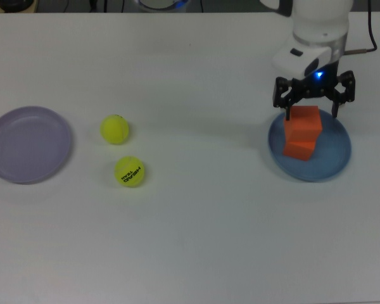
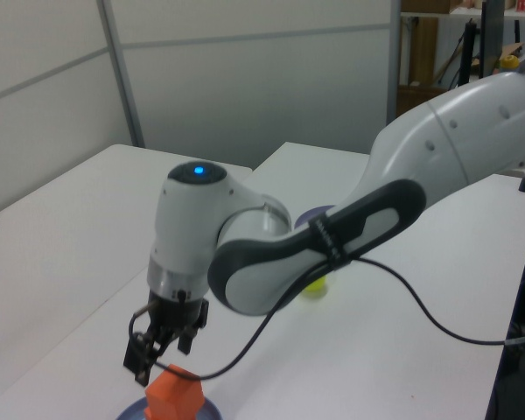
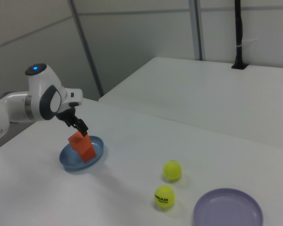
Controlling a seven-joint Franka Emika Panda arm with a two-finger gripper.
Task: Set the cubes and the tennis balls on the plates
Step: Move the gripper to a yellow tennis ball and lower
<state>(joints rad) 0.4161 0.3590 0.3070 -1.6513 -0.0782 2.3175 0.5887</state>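
Note:
Two orange cubes sit stacked on the blue plate (image 1: pixel 334 156): the upper cube (image 1: pixel 303 121) rests on the lower cube (image 1: pixel 299 149), leaning a little. My gripper (image 1: pixel 312 100) hangs open just above the upper cube, fingers spread wide and apart from it. The same gripper (image 2: pixel 163 347) hovers over the cube (image 2: pixel 177 398) in the left view. One plain tennis ball (image 1: pixel 115 129) and one lettered tennis ball (image 1: pixel 130 171) lie on the table, to the right of the lavender plate (image 1: pixel 28 144) in the top view.
The white table (image 1: pixel 196 221) spans the whole top view. The arm's black cable (image 2: pixel 437 324) trails over the table in the left view. A black post (image 3: pixel 238 35) stands on a second table in the right view.

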